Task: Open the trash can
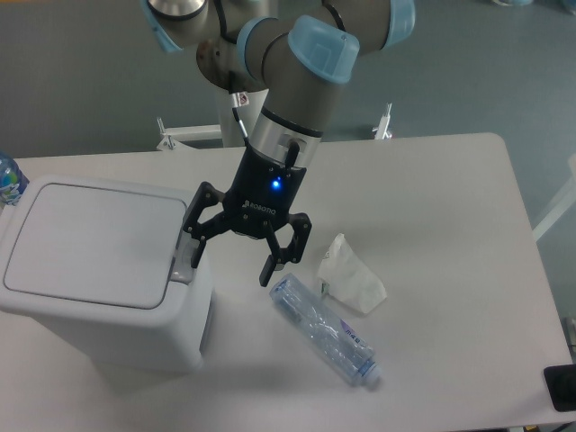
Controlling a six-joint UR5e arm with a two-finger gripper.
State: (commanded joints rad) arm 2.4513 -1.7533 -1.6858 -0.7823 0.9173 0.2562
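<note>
The trash can (pixel 99 279) is a large white boxy bin on the left of the table, its flat lid (pixel 90 243) lying shut. A grey push-button latch (pixel 184 266) sits at the lid's right edge. My gripper (pixel 231 261) hangs open just right of the bin, fingers pointing down. Its left finger (pixel 196 250) is over the grey latch and looks to be touching it; its right finger (pixel 272 267) hangs free above the table.
A clear plastic bottle (pixel 326 329) lies on the table right of the gripper, with a crumpled white bag (pixel 351 275) beside it. A blue-capped bottle (pixel 7 178) shows at the left edge. A dark object (pixel 562 389) sits at the table's bottom right corner.
</note>
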